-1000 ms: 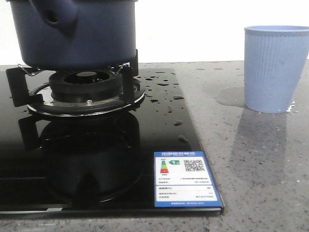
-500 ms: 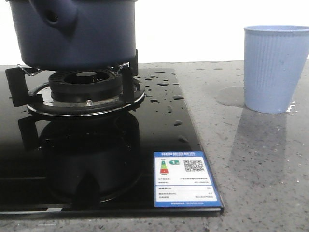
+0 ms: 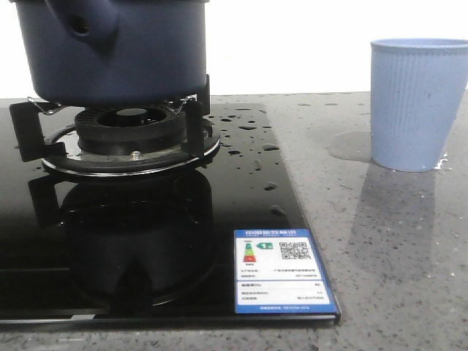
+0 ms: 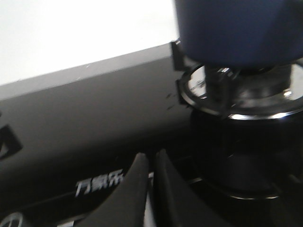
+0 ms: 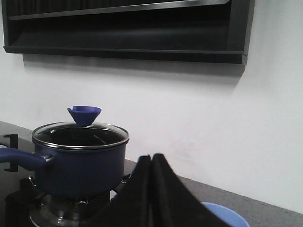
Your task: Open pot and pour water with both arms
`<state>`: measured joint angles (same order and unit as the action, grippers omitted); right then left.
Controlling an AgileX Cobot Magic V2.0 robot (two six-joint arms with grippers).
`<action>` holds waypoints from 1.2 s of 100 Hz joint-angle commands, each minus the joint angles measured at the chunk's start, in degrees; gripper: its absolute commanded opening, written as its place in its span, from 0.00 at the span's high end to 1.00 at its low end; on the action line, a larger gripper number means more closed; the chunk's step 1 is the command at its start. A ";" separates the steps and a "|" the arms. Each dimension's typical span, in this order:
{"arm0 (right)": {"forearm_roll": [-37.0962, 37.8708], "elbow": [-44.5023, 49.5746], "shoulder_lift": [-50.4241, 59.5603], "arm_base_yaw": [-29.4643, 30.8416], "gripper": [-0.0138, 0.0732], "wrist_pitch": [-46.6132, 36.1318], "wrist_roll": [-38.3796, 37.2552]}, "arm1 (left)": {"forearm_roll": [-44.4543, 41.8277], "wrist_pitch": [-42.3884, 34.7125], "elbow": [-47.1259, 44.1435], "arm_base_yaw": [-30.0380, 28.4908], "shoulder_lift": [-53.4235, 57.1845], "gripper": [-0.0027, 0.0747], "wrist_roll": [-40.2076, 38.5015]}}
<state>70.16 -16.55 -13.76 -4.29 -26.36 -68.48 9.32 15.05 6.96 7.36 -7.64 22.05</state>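
The dark navy pot (image 3: 117,51) stands on the gas burner (image 3: 128,139) of the black glass hob, its stubby tube handle (image 3: 84,25) pointing forward. In the right wrist view the pot (image 5: 78,168) carries a glass lid (image 5: 80,135) with a blue knob (image 5: 84,115). The pot's side also shows in the left wrist view (image 4: 236,33). My left gripper (image 4: 150,161) is shut and empty, low over the hob beside the burner. My right gripper (image 5: 151,161) is shut and empty, apart from the pot, above the cup's rim (image 5: 227,220). Neither gripper shows in the front view.
A light blue ribbed cup (image 3: 417,102) stands on the grey counter at the right, with a wet patch (image 3: 347,146) beside it. Water drops (image 3: 252,146) lie on the hob. A label sticker (image 3: 281,270) sits at the hob's front right corner. A dark range hood (image 5: 128,28) hangs above.
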 commanded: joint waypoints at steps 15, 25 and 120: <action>-1.20 -1.43 -0.48 0.22 0.92 -1.05 -0.05 | -3.81 -4.68 -6.96 -5.57 8.52 0.99 -15.59; -1.20 -1.43 -0.48 0.22 0.92 -1.05 -0.05 | -3.92 -1.68 -8.76 -6.68 9.21 0.99 -20.55; -1.10 -1.43 -0.48 0.22 0.92 -0.66 -0.05 | -3.82 1.53 -8.76 -6.68 9.21 0.99 -20.57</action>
<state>70.21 -16.55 -13.76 -4.29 -26.36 -68.48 5.30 18.86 -0.24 0.77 0.22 2.26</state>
